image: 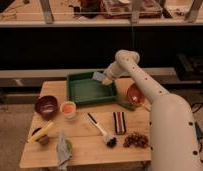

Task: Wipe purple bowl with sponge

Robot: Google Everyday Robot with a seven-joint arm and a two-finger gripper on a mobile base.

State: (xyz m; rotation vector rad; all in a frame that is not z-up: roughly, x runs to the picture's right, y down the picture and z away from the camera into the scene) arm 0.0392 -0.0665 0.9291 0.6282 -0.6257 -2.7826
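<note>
The purple bowl (46, 106) sits at the table's left, dark maroon with a brownish inside. The sponge (98, 76), a small grey-blue block, hangs over the back right part of the green tray (87, 92). My gripper (104, 78) is shut on the sponge, lifted above the tray floor. The white arm reaches in from the lower right and bends down toward the tray. The bowl lies well to the left and nearer than the gripper.
A small white cup with orange inside (68, 108) stands right of the purple bowl. An orange-red bowl (135, 94) sits right of the tray. Nearer the front edge lie a brush (100, 129), a grey rag (62, 149), a yellow block (41, 132) and a dark bar (119, 122).
</note>
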